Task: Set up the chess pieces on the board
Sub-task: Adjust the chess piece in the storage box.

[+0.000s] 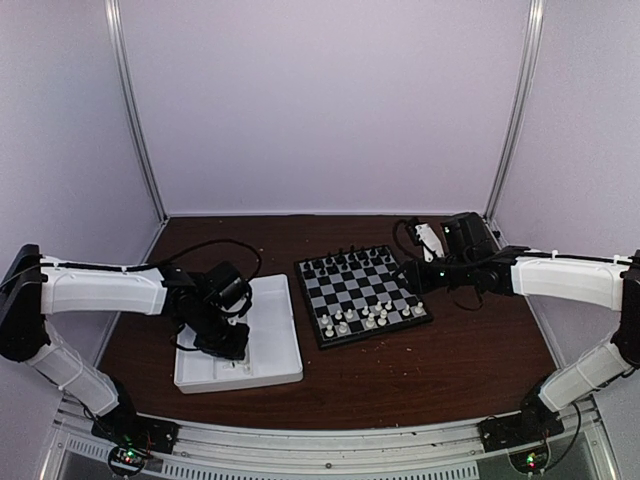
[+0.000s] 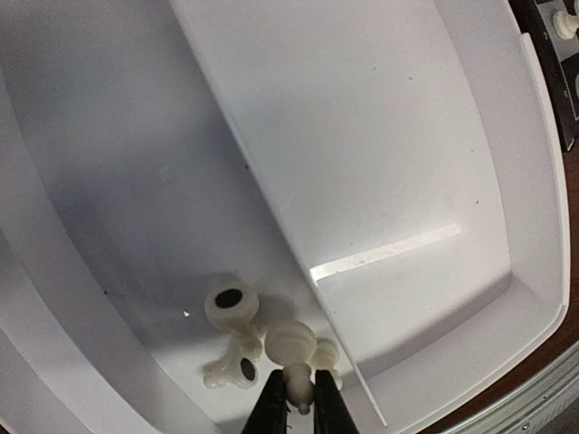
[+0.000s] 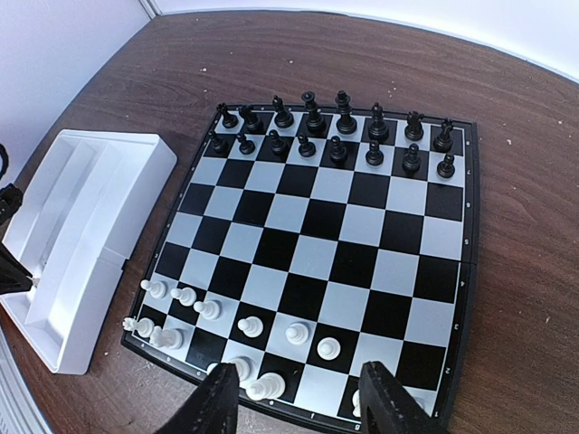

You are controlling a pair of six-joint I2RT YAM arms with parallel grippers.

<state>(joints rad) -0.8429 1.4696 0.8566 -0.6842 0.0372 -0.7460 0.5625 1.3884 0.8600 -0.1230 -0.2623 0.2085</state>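
My left gripper (image 2: 300, 409) reaches down into the white tray (image 2: 389, 136) and is shut on a white chess piece (image 2: 292, 344), pinching its thin upper part. Three more white chess pieces (image 2: 232, 307) lie loose beside it in the same narrow compartment. The board (image 3: 312, 258) lies right of the tray, with several white chess pieces (image 3: 251, 325) standing in its two near rows. My right gripper (image 3: 298, 407) hovers open over the board's right edge, with nothing between its fingers. In the top view the left gripper (image 1: 226, 345) is over the tray and the right gripper (image 1: 414, 277) is at the board's right side.
Black chessmen (image 3: 339, 122) fill the board's two far rows. The tray (image 1: 272, 340) sits on the brown table left of the board (image 1: 365, 292). My right arm's black and white wrist with cables (image 1: 445, 238) is at the back right. Pale walls close in the table.
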